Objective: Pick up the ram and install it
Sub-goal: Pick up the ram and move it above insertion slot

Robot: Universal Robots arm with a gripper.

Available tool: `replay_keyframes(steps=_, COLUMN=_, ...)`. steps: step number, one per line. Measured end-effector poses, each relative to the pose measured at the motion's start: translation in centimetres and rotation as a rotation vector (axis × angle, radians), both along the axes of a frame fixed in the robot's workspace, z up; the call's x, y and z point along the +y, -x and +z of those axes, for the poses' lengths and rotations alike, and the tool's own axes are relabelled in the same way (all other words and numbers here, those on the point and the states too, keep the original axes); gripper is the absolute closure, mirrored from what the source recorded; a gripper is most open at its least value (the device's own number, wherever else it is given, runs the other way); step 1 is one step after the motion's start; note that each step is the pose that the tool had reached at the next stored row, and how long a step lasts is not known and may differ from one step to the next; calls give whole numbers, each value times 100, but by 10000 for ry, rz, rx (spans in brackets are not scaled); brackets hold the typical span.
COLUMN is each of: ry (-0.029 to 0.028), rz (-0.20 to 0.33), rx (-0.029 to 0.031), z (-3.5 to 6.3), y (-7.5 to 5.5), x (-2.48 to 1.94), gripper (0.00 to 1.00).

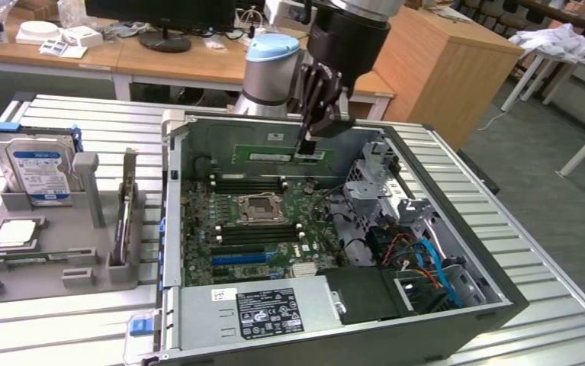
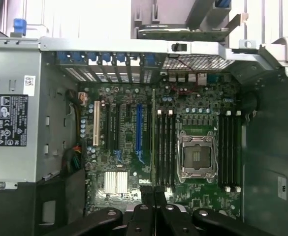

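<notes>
Gripper (image 1: 310, 146) is pinching the ram (image 1: 271, 155) by its upper edge, jaws pressed tight against the thin green stick, gripping it nearer the end toward the exterior view's right. You are holding it level inside the open case (image 1: 175, 229), hanging above the board (image 1: 226, 244) in the air over the near bank of slots (image 1: 252, 184), with nothing seated yet.

Through the wrist view you are looking down the ram (image 2: 153, 137) edge-on, a thin line running out from the gripper (image 2: 153, 194). It is lying parallel to the slots (image 2: 164, 147) beside the socket (image 2: 197, 156), and appears to be sitting just to one side of the nearest slot rather than over it.

To do this step well, you should be judging alignment from that edge-on line: it wants to be falling exactly along the chosen slot's groove, with no skew from end to end. Because you are gripping off-centre, the free end is likely to be tilting or lagging, so be watching both ends as the stick descends. Be keeping it upright and level, and be coming down slowly and straight. Whether the slot latches are open I cannot tell; the notch side is also too small to read, so be ready for resistance.
</notes>
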State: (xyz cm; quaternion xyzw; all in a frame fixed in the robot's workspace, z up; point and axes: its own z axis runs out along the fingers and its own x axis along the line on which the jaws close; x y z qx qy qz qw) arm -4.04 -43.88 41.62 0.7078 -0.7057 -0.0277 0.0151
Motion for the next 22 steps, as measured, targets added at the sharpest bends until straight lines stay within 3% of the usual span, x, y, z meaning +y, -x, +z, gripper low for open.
replay_keyframes(steps=15, ry=-28, rz=-1, rx=0, z=-37, y=0, x=350, gripper=89)
replay_keyframes(steps=17, ry=-32, rz=0, rx=0, z=-40, y=0, x=371, gripper=89)
replay_keyframes(steps=22, ry=-33, rz=0, rx=0, z=-40, y=0, x=371, gripper=89)
